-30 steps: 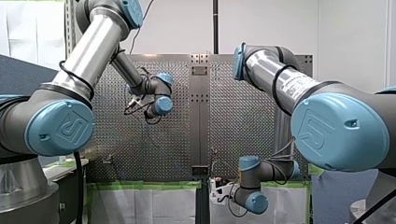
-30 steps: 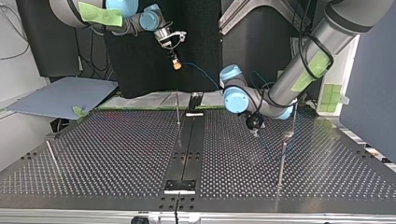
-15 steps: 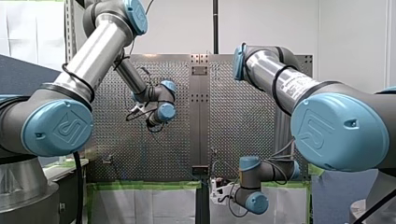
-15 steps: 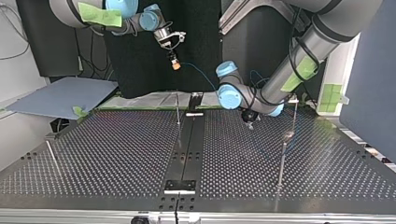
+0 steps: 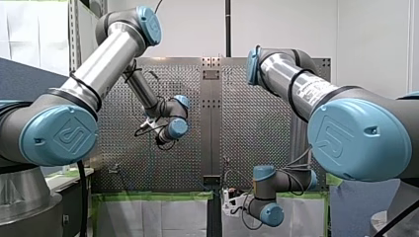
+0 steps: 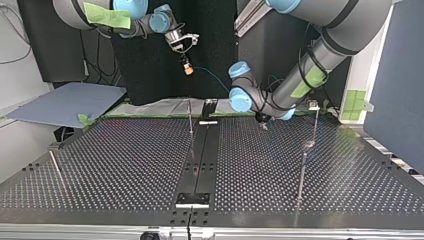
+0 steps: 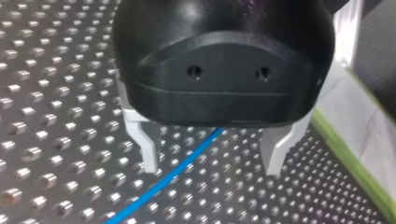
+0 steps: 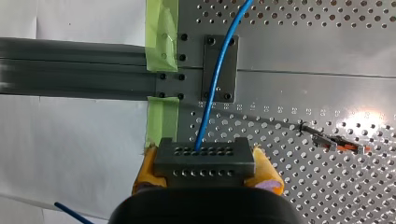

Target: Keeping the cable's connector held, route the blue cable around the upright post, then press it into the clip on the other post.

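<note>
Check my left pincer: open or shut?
Open: the left pincer has its fingers apart, with the blue cable lying ungripped below them.

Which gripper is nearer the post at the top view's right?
Left. My left gripper hangs low over the table, just toward the middle from that post, jaws open. My right gripper is raised beyond the table's far edge, holding the connector.

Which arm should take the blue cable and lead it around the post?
Left. My left pincer is open, low over the table, with the blue cable passing under it between its fingers. My right pincer is shut on the connector, which must not be released.
</note>
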`<act>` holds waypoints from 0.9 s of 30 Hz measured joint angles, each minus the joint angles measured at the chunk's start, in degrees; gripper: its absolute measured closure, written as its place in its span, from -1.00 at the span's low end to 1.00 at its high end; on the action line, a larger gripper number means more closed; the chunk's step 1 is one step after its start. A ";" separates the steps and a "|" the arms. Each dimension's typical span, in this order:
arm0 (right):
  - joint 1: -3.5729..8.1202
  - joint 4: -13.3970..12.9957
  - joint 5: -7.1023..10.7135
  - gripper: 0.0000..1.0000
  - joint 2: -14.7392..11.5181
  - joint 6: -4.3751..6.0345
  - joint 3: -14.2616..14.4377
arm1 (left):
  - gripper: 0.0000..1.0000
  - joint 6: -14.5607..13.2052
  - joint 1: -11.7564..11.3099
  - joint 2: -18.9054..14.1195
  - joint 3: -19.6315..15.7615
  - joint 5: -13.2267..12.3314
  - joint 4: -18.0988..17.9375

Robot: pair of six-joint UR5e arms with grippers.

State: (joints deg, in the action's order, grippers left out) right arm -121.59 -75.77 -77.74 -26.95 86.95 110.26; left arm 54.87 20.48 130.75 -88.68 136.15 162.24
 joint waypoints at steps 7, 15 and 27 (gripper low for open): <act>-0.01 0.00 0.04 1.00 0.00 0.05 0.00 | -0.98 0.97 0.32 0.68 -0.01 -0.36 0.10; 0.03 0.00 0.04 1.00 0.00 0.00 -0.01 | -0.98 2.18 1.05 4.23 -0.01 -1.07 0.70; 0.01 -0.24 0.54 1.00 0.00 -0.04 -0.01 | -0.98 6.23 1.71 7.74 -0.01 -5.03 0.99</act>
State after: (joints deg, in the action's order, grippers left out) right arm -121.58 -76.02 -77.20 -26.95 86.91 110.24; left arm 61.10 22.19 138.49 -88.68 131.12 163.22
